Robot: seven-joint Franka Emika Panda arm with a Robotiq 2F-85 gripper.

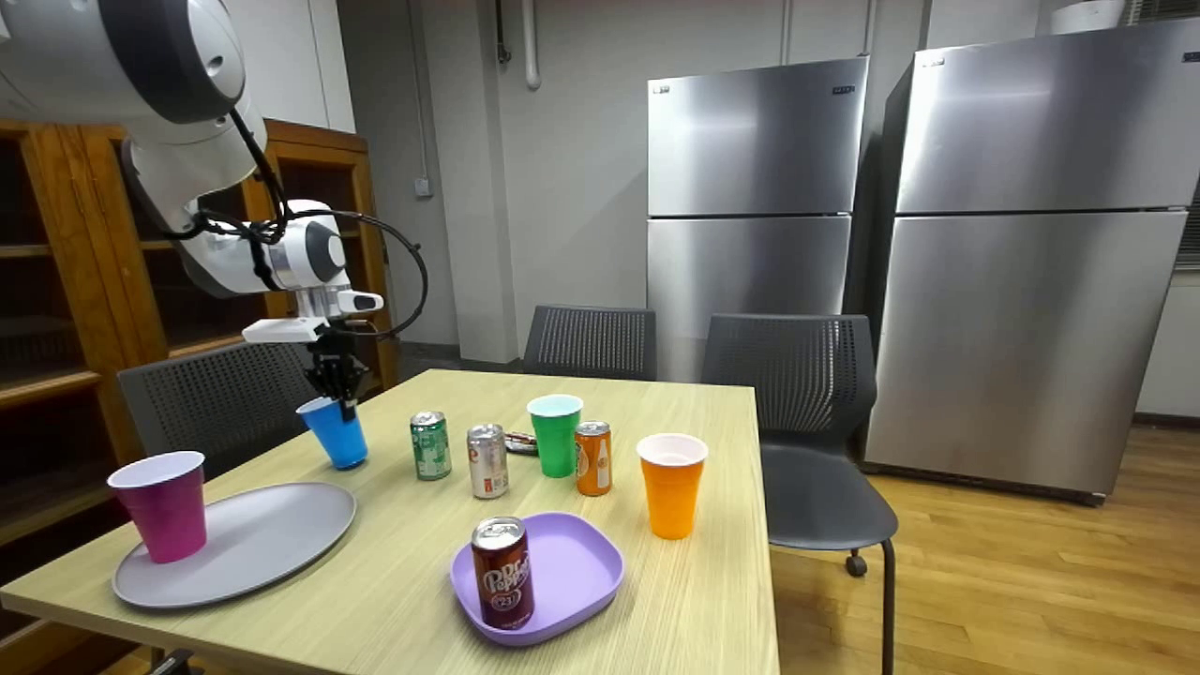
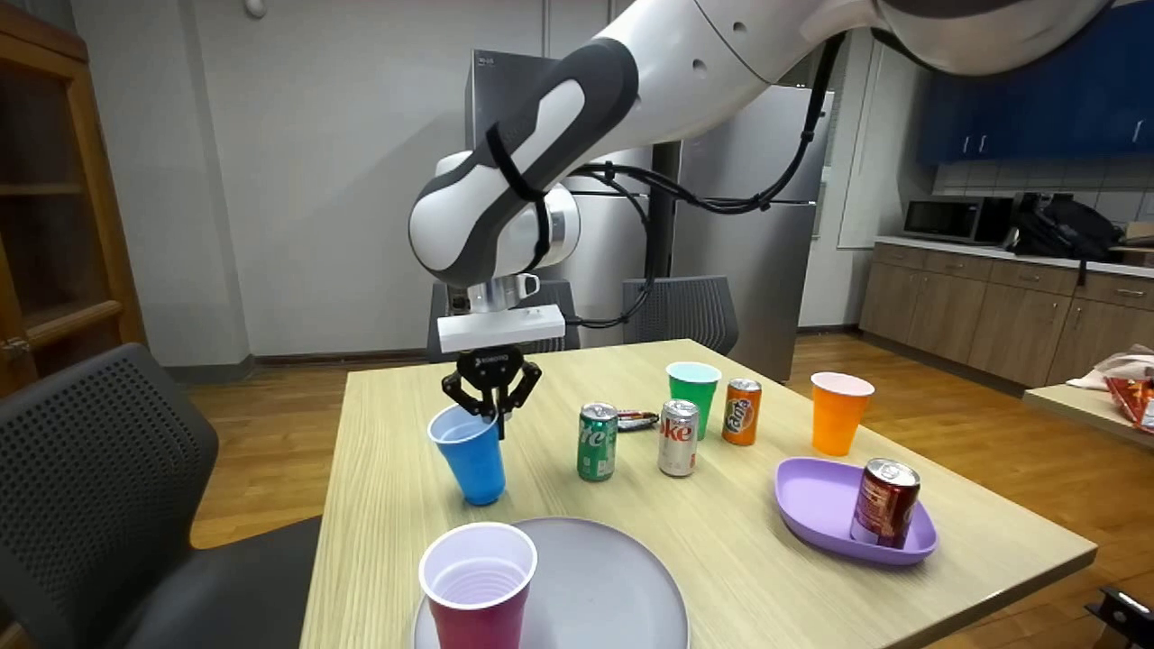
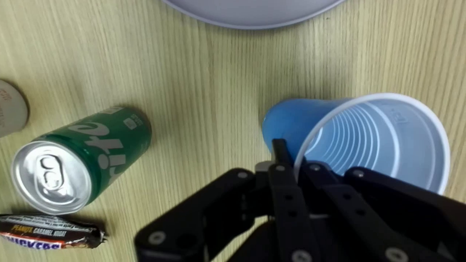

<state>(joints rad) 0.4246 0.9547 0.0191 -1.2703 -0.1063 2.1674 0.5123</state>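
The claw [image 3: 296, 163] pinches the rim of the blue cup [image 2: 478, 464], which tilts near an edge of the surface [image 1: 403, 562] beside a dark chair [image 2: 99, 487]; inward stands a green Sprite can [image 2: 597, 443], a gray plate [image 1: 277, 534] by that edge's corner bears a magenta cup [image 1: 167, 511], and an orange cup [image 1: 672, 497] stands near the opposite edge

Black tool [image 2: 495, 418] tight on the rim of a tilted blue cup [image 2: 473, 464], green can [image 2: 597, 443] nearby
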